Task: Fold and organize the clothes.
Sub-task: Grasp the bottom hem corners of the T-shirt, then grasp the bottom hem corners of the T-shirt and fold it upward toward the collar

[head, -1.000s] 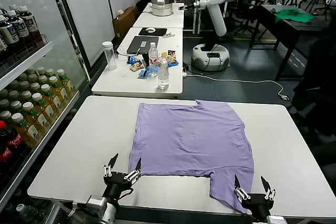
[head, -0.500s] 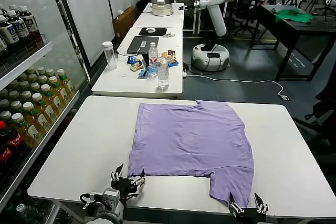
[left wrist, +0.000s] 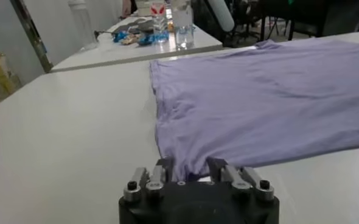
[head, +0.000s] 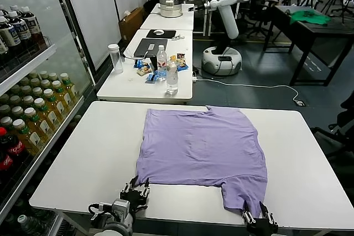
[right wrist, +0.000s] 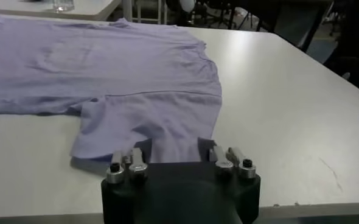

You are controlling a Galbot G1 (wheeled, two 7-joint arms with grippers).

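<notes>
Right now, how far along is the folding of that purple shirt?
Barely begun. The light purple short-sleeved T-shirt lies spread flat on the white table, no fold made. In hand: the left tool is at its near corner and the right tool at the near sleeve edge, fabric between the fingers of each. Every fold remains.

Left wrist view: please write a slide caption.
Left gripper closing on the corner of a lavender thin-fabric T-shirt spread over a white table.
</notes>
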